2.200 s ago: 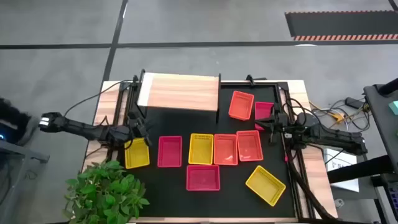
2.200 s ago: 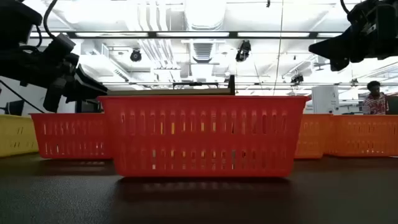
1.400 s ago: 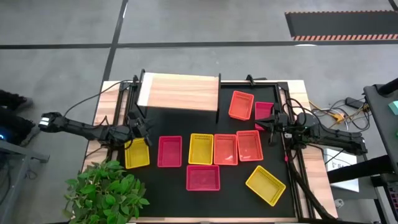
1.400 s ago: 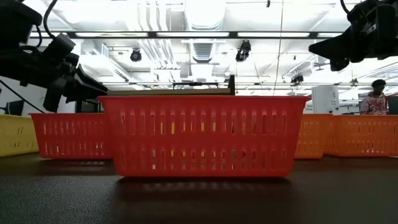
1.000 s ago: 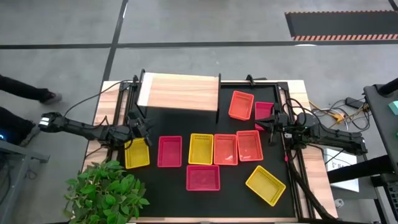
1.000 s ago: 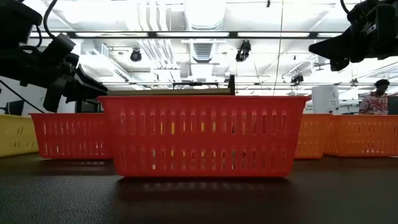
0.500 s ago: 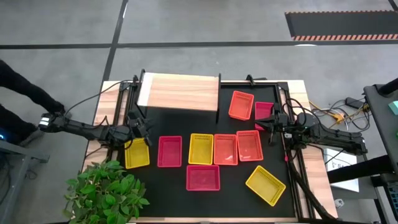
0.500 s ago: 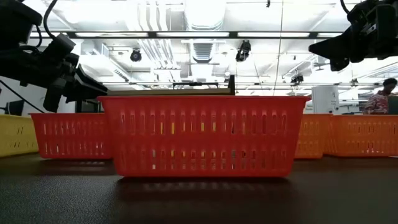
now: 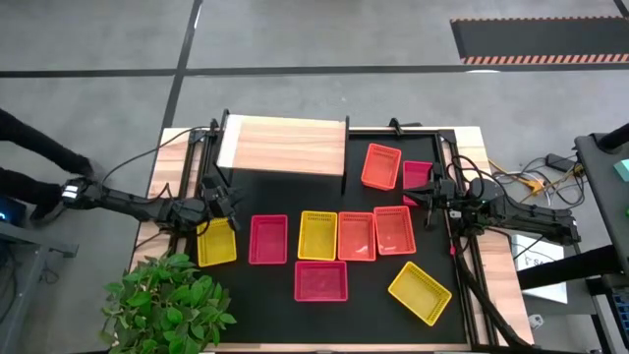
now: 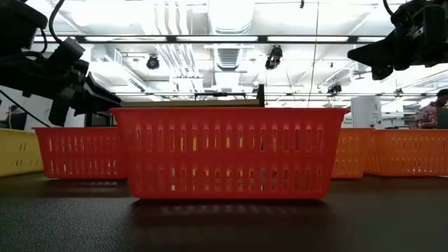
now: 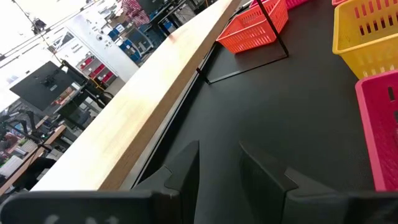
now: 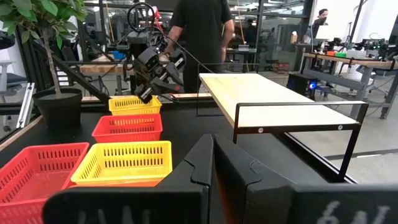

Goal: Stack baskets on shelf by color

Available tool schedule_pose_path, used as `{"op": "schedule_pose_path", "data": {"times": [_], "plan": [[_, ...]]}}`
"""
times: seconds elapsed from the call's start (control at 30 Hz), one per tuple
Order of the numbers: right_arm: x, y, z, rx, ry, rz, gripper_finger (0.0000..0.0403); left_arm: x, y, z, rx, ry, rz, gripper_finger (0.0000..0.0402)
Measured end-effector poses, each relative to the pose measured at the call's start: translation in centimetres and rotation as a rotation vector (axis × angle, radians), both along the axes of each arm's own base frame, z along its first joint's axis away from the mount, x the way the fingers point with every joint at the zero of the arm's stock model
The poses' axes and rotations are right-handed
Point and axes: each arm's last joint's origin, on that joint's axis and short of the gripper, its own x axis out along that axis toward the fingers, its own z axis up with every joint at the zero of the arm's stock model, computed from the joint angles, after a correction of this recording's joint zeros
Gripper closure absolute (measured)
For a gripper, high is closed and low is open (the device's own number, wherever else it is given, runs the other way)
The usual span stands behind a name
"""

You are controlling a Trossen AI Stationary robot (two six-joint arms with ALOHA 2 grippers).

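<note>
Baskets (image 9: 317, 236) beside empty shelf (image 9: 283, 146)

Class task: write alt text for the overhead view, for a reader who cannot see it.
Nine red, orange and yellow baskets lie scattered on a black mat below an empty wooden shelf. The left hand and right hand hover at opposite edges, holding nothing.

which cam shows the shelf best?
High view: the whole shelf top shows, bare, at the mat's far edge. Right wrist view shows its top and black legs from the side. Left wrist view catches its top, long edge and a black leg frame. Low view: mostly hidden behind a red basket.
</note>
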Motion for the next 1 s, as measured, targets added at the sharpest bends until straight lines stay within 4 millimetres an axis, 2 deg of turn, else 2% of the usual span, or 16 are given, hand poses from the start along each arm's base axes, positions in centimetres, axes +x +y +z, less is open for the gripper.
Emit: {"op": "schedule_pose_path", "data": {"times": [0.47, 0.67, 0.8, 0.83, 0.93, 1.0], "plan": [[0.0, 0.0, 0.0, -0.006, 0.001, 0.0, 0.0394, 0.0, 0.0, 0.0, 0.0, 0.0, 0.0, 0.0308], [0.0, -0.01, 0.01, -0.156, 0.025, 0.0, 0.0394, 0.0, 0.0, 0.0, 0.0, 0.0, 0.0, 0.0308], [0.0, 0.0, 0.01, -0.193, 0.031, 0.001, 0.0394, 0.0, 0.01, 0.0, 0.001, 0.0, 0.002, 0.0308], [0.0, 0.0, 0.01, -0.163, 0.026, 0.002, 0.0394, -0.01, 0.02, 0.0, 0.002, 0.0, 0.007, 0.0308], [0.02, 0.12, -0.01, 0.142, -0.019, 0.042, 0.0394, -0.01, 0.03, 0.01, 0.003, -0.001, 0.009, 0.0308], [0.02, 0.1, 0.09, 0.272, -0.049, 0.034, 0.0394, -0.01, 0.03, 0.01, 0.002, -0.001, 0.009, 0.0308]]}}
